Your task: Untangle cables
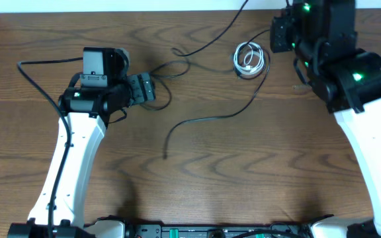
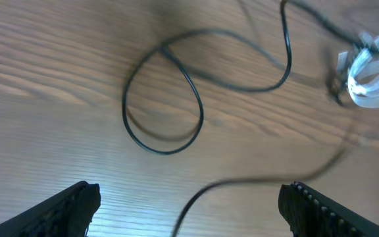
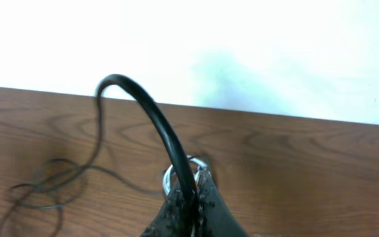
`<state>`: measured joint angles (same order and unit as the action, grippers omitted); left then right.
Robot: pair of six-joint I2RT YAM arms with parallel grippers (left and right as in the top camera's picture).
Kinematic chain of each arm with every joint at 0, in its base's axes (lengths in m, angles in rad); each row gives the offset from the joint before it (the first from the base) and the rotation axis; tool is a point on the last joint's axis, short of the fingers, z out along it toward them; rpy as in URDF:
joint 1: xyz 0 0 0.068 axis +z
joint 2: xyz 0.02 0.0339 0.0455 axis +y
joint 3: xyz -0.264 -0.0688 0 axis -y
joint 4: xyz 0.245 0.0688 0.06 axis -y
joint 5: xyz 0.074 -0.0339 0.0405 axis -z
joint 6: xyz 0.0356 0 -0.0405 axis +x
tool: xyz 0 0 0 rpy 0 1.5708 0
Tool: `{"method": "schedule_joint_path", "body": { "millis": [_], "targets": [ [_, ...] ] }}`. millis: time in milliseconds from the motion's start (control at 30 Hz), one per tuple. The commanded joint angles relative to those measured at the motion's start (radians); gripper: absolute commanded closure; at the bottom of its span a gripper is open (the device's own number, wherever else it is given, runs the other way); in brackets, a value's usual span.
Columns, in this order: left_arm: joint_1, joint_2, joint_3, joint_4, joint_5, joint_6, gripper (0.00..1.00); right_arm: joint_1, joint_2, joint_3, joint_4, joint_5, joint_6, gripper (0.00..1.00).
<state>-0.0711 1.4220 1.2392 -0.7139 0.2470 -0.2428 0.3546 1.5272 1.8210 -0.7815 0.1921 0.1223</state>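
Finds the left gripper (image 2: pixel 189 196) spread wide over the table (image 2: pixel 45 79), holding nothing, with a loose black loop (image 2: pixel 201 115) lying on the wood ahead of its fingers. Finds the right gripper (image 3: pixel 191 201) shut tight on a black cable (image 3: pixel 153 115), arching up and left from the pinch and down to the tabletop. Places the coiled white cable (image 1: pixel 250 59) flat on the wood just beside that right gripper.
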Motion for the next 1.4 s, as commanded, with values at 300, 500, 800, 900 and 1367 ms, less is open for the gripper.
{"method": "schedule_joint_path", "body": {
  "millis": [300, 500, 800, 900, 1367],
  "targets": [
    [-0.059, 0.072, 0.008, 0.004, 0.08, 0.007, 0.08, 0.0, -0.08, 0.007, 0.288, -0.166, 0.047, 0.99],
    [-0.06, 0.072, 0.008, 0.003, 0.055, 0.014, 0.08, 0.0, -0.08, 0.007, 0.394, -0.178, 0.089, 0.99],
    [-0.059, 0.072, 0.008, -0.019, -0.065, 0.022, 0.08, 0.052, 0.041, 0.003, 0.225, -0.274, 0.204, 0.99],
    [-0.059, 0.072, 0.008, -0.019, -0.065, 0.022, 0.08, 0.072, 0.101, 0.003, 0.311, -0.465, 0.204, 0.99],
    [-0.059, 0.072, 0.008, -0.019, -0.065, 0.022, 0.08, 0.068, 0.272, 0.003, 0.13, -0.158, 0.168, 0.62]
  ]
}}
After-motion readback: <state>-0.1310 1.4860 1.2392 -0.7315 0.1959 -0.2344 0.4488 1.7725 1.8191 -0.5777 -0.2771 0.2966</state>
